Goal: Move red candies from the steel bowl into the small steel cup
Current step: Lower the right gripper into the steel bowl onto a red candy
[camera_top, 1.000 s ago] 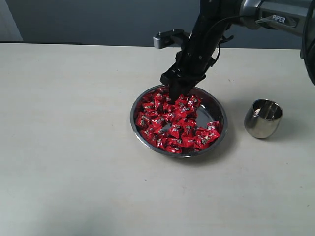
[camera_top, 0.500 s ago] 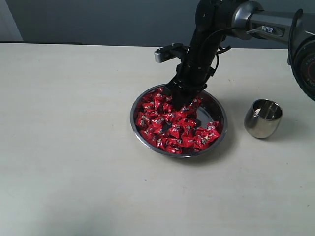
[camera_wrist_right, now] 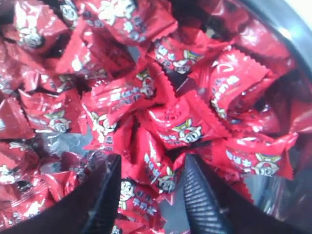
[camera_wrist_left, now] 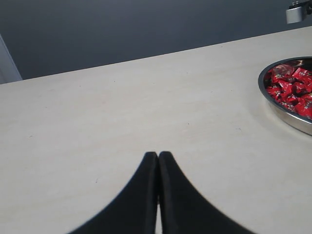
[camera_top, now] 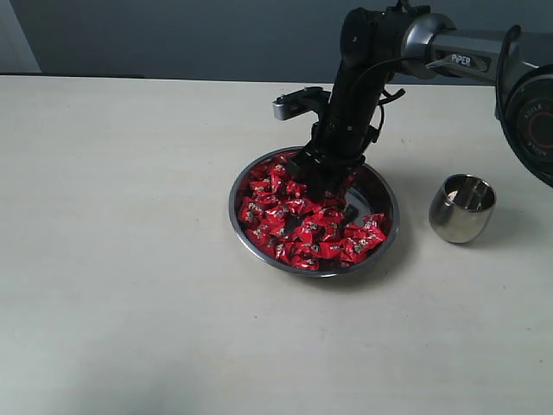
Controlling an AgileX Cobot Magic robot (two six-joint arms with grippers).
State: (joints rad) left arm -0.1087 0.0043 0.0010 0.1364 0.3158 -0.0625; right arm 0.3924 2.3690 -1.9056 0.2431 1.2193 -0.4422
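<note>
Tabletop (camera_top: 130, 285), pale cream and matte, fills nearly everything you see. Its far edge meets a dark blue-grey wall (camera_top: 173, 35), and a lighter strip (camera_top: 13, 35) stands at the far left corner. The left half of the surface is bare.

In the left wrist view your left hand (camera_wrist_left: 158, 161) hangs over that bare stretch, clenched, its two dark tips pressed together with nothing between them. It is well apart from the dish, which shows at that picture's edge.

Right of the tabletop's middle sits the steel bowl (camera_top: 233, 212), and the red candies (camera_top: 276, 220) are heaped across most of its bottom. A patch of bare steel shows on its right side.

Your right arm (camera_top: 458, 52) comes in from the far right corner and bends down, so your right hand (camera_top: 327, 186) is planted in the far part of the heap. In the right wrist view its fingers (camera_wrist_right: 105, 195) stand apart, released, tips sunk among the wrappers. Candies lie in the gap between them, but nothing there is pinched.

Farther right, clear of the bowl's rim, the small steel cup (camera_top: 462, 216) stands upright on the tabletop.
</note>
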